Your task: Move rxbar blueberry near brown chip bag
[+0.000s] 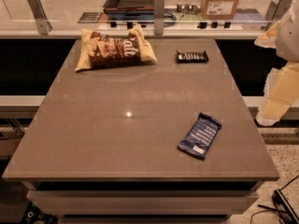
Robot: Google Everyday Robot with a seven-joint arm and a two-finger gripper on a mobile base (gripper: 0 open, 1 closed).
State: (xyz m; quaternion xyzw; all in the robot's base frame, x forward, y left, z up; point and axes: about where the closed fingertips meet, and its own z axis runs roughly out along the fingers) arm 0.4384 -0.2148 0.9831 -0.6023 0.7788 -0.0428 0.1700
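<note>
Pale arm [286, 73] at far right edge, claw [272, 110] at its lower end.

A grey-brown table [117, 125] is filling the middle, a spot of light [128, 114] glinting on its top. Behind it a glass-railed counter [56, 31] is running across the view (a cardboard box [219, 3] is sitting there). Speckled floor [280, 157] is showing at right, cables [280, 204] trailing across it. The gripper [271, 111] is hanging beyond the table's right edge.

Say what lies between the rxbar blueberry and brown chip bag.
Only bare tabletop separates rxbar blueberry and brown chip bag, camera view; the gripper hangs beyond its right edge.
</note>
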